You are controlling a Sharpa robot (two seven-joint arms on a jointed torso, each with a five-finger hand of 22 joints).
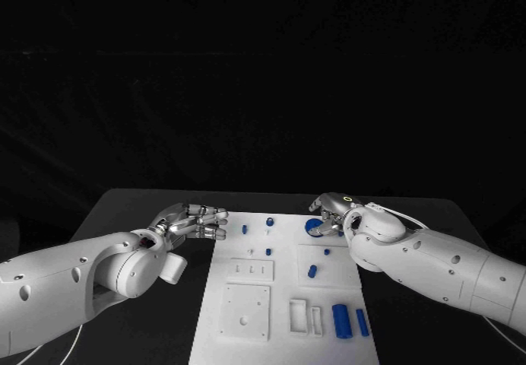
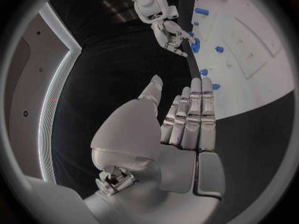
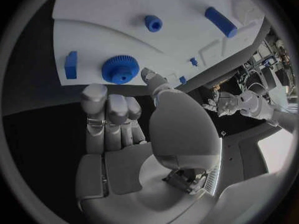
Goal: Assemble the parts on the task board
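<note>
A: Gear [image 3: 119, 69]?
B: Flat on the board [image 1: 247, 319], far end, just beyond the right hand [image 1: 332, 212]; fingertips [image 3: 93, 92] near it, not touching.
A: Grip?
B: None. Fingers curled, apart, empty.
A: Left hand [image 1: 195, 222]?
B: At the board's left edge, fingers straight together, thumb apart, holding nothing.

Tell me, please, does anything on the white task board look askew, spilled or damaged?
Nothing stands out. The white task board lies flat and the small blue parts sit tidily on it, including the round blue gear.
</note>
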